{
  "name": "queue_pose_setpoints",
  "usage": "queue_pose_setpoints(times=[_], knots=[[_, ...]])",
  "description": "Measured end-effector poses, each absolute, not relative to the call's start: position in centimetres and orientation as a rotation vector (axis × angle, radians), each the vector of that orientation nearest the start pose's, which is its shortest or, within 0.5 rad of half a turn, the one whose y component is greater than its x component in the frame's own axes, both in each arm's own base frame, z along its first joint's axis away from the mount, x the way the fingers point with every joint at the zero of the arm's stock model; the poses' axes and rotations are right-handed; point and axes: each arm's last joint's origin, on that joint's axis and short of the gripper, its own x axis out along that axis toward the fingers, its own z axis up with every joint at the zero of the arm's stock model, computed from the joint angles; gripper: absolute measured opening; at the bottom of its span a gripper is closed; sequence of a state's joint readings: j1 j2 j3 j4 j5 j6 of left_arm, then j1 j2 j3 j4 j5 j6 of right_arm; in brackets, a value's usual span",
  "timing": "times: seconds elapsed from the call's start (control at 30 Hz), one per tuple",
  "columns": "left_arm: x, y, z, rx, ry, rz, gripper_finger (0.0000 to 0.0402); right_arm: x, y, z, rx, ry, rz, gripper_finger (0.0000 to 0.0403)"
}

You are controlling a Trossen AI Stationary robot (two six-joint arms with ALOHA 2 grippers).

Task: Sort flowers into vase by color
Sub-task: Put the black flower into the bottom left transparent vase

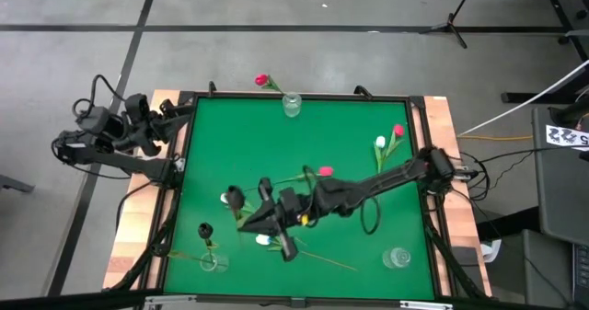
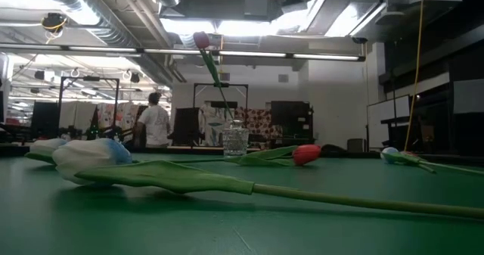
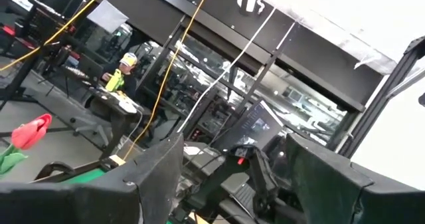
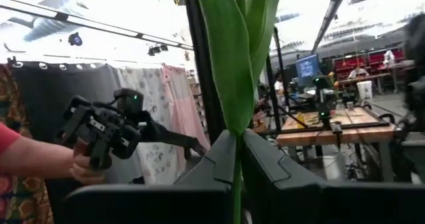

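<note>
My right gripper (image 1: 247, 220) reaches over the table's left middle, shut on a tulip with broad green leaves (image 4: 232, 51) and a near-black head (image 1: 233, 198). A glass vase (image 1: 292, 105) at the far edge holds a pink-red tulip (image 2: 201, 40). A second vase (image 1: 213, 262) at the near left holds a near-black one (image 1: 204, 229). A third vase (image 1: 397, 258) stands near right. On the cloth lie two white tulips (image 2: 91, 153), a pink-red one (image 1: 325, 172), and a white and pink pair (image 1: 386, 137). My left gripper (image 3: 232, 184) waits open off the table's left edge. My right gripper pinches the tulip's thin green stem (image 4: 237, 174) between its two fingers, just below where the leaves begin. The fingers lie across the stem. Leaves and head stand out beyond the fingers, and the flower is lifted clear of the table.
The green table has a raised black rim (image 1: 304, 96). Cables lie at the right edge (image 1: 479, 163). Beyond the table, a person's hand (image 4: 80, 171) holds a black device, and another person (image 2: 155, 122) stands far back in the room.
</note>
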State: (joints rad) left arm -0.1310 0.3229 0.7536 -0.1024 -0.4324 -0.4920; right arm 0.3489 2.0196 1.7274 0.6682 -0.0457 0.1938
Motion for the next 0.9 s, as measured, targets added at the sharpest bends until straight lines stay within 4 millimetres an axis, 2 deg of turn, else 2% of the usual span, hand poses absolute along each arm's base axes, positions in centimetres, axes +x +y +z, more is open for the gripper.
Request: queue_pose_setpoints(times=[0.13,0.33,0.43,0.6,0.77,0.9], knots=[[5.7,0.5,37.4,-0.592,-0.385,0.213,0.0258,46.4,18.8,36.8,0.187,-0.378,0.457,0.0014],[5.8,0.5,37.3,-0.621,-0.381,0.209,0.0258,47.8,21.7,37.8,0.062,-0.390,0.477,0.0014],[5.7,0.5,37.2,-0.603,-0.371,0.214,0.0258,48.7,21.9,37.6,0.070,-0.409,0.423,0.0014],[5.0,0.5,37.3,-0.609,-0.392,0.197,0.0258,50.8,21.6,35.3,0.075,-0.374,0.379,0.0014],[3.9,0.6,37.4,-0.615,-0.426,0.165,0.0258,51.5,20.7,34.9,0.138,-0.389,0.355,0.0014],[3.2,0.7,37.5,-0.621,-0.452,0.155,0.0258,52.3,21.0,32.8,0.148,-0.346,0.339,0.0014]])
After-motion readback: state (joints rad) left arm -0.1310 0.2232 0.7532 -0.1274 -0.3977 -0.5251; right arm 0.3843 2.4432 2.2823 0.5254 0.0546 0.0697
